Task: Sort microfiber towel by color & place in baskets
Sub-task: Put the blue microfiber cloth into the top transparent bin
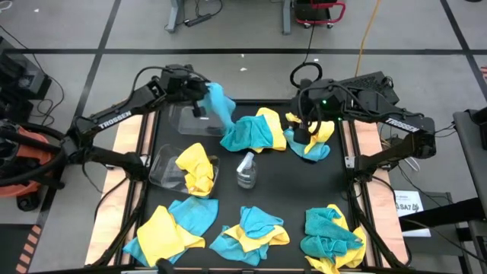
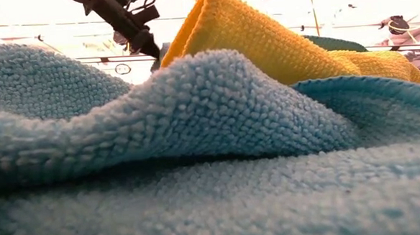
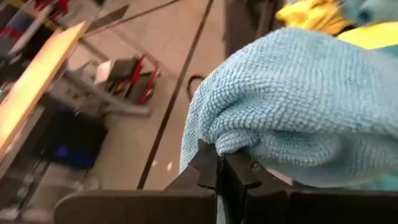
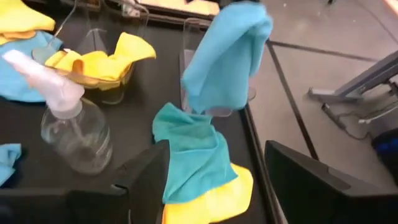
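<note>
My left gripper (image 1: 201, 97) (image 3: 219, 165) is up at the far left of the table, shut on a teal-blue towel (image 1: 220, 106) (image 4: 225, 53) that hangs beside the empty clear basket (image 1: 185, 119). The second clear basket (image 1: 161, 169) holds a yellow towel (image 1: 195, 167). My right gripper (image 1: 304, 135) (image 4: 217, 186) is open over a yellow and teal pile (image 1: 313, 141) at the far right, touching nothing that I can see. In the right wrist view, a teal towel (image 4: 193, 149) lies on a yellow one (image 4: 214, 199) between its fingers. My left gripper pinches a bunched fold of the teal-blue towel (image 3: 231, 142) between its two shut fingers (image 3: 245, 177). The towel hangs below the gripper, slack and draped. Its lower end (image 4: 202, 104) hangs close to the teal and yellow pile; whether it touches, I cannot tell.
A clear spray bottle (image 1: 246, 169) (image 4: 71, 124) stands mid-table. A teal and yellow pile (image 1: 255, 131) lies at the far middle. Three more mixed piles lie along the near edge (image 1: 171, 224) (image 1: 249, 230) (image 1: 331, 232). The low view is filled by teal cloth (image 2: 196, 132) and yellow cloth (image 2: 264, 43).
</note>
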You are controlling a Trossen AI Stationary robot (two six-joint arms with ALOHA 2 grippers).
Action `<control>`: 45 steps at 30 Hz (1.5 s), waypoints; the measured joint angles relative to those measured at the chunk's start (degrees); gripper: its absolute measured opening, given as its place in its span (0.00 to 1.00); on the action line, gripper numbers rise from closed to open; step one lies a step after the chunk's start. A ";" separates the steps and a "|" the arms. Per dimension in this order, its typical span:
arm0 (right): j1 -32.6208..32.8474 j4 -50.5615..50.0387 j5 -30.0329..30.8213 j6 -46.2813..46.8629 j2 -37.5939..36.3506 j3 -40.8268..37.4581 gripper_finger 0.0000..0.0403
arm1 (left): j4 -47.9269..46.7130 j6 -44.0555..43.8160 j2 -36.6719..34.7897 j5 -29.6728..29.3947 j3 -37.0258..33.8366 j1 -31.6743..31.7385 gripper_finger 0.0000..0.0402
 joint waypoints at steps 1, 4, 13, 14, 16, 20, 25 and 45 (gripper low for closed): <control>0.00 -0.63 -0.01 0.28 0.00 0.00 0.63 | -0.85 -0.30 -0.24 -1.16 0.00 0.42 0.00; 0.00 -1.75 -0.04 1.26 0.00 0.00 0.63 | -3.14 -1.31 -0.37 -6.19 0.00 1.67 0.00; 0.44 -2.69 -0.19 2.74 0.00 0.00 0.63 | -5.00 -1.86 -0.25 -16.09 0.00 4.86 0.00; 0.63 -2.80 -0.18 2.74 0.00 0.00 0.63 | -4.97 -1.96 -0.25 -16.14 0.00 4.98 0.00; 1.18 -2.83 -0.20 2.76 0.00 0.00 0.63 | -4.97 -2.06 -0.27 -16.24 0.00 5.10 0.00; 2.01 -2.83 -0.22 2.76 0.00 0.00 0.63 | -5.54 -4.23 -0.27 -13.34 0.00 5.08 0.00; 2.27 -2.83 -0.22 2.76 0.00 0.00 0.63 | -8.63 -8.34 1.58 -5.87 0.00 4.58 0.00; 5.66 -9.59 0.02 7.58 0.02 0.00 0.63 | -13.20 -15.03 19.65 -2.38 -0.09 2.72 0.24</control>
